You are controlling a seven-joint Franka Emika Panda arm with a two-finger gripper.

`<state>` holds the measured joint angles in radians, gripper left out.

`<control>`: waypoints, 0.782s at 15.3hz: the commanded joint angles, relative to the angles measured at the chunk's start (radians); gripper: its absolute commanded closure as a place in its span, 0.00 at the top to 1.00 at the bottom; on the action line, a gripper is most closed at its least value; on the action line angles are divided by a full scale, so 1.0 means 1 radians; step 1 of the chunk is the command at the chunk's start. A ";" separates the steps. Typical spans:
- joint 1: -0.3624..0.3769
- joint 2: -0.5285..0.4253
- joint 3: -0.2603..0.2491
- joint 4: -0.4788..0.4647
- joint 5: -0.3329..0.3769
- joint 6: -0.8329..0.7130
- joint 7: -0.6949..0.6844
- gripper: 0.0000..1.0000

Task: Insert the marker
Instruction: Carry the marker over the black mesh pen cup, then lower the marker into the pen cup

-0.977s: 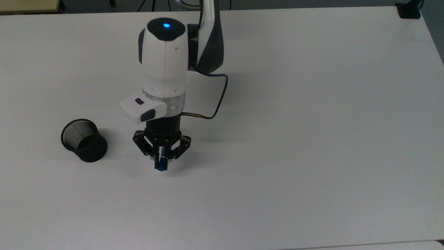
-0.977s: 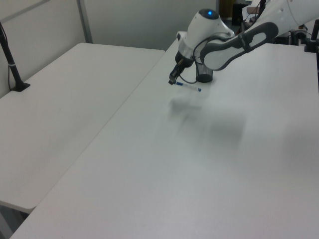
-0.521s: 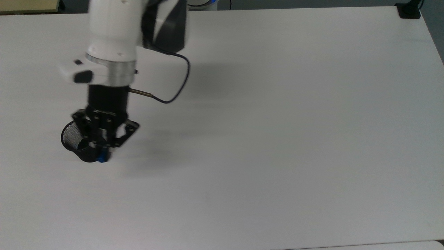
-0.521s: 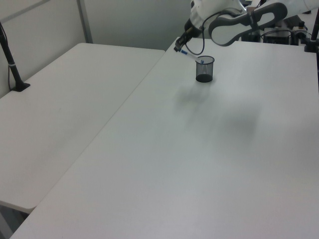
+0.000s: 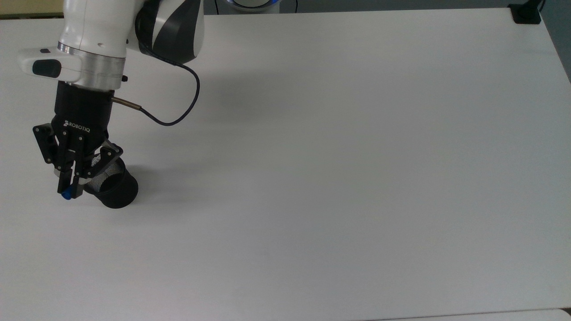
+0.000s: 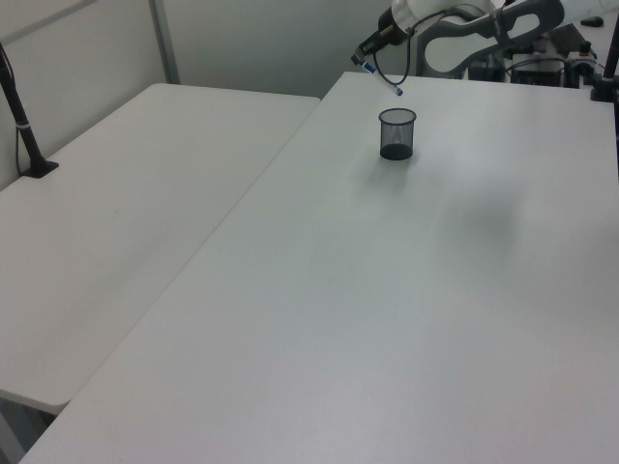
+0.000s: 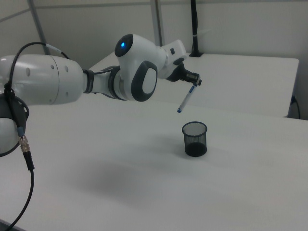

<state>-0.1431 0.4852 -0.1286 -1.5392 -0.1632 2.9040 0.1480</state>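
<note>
Since the earlier frame we have lifted and swung toward the top view's left, and our gripper (image 5: pixel 68 187) now hangs beside and above the black mesh cup (image 5: pixel 111 189) on the white table (image 5: pixel 357 156). Our fingers are clamped on the marker (image 7: pixel 186 98) near its upper end, so it slants down with its lower blue tip above the rim but just to the side of the cup's mouth, still to be brought over it, we judge, and lowered in. It is slim, with a white barrel and blue ends.
</note>
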 commanded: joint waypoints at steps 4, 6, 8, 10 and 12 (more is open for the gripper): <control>-0.038 0.038 0.001 -0.038 -0.084 0.037 0.018 0.14; -0.042 0.058 0.001 -0.035 -0.091 0.053 0.019 0.14; -0.046 0.073 0.003 -0.035 -0.087 0.122 0.019 0.14; -0.046 0.078 0.001 -0.036 -0.084 0.153 0.021 0.14; -0.052 0.078 0.001 -0.038 -0.085 0.156 0.021 0.16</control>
<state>-0.1848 0.5714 -0.1285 -1.5640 -0.2267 3.0314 0.1480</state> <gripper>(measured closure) 0.815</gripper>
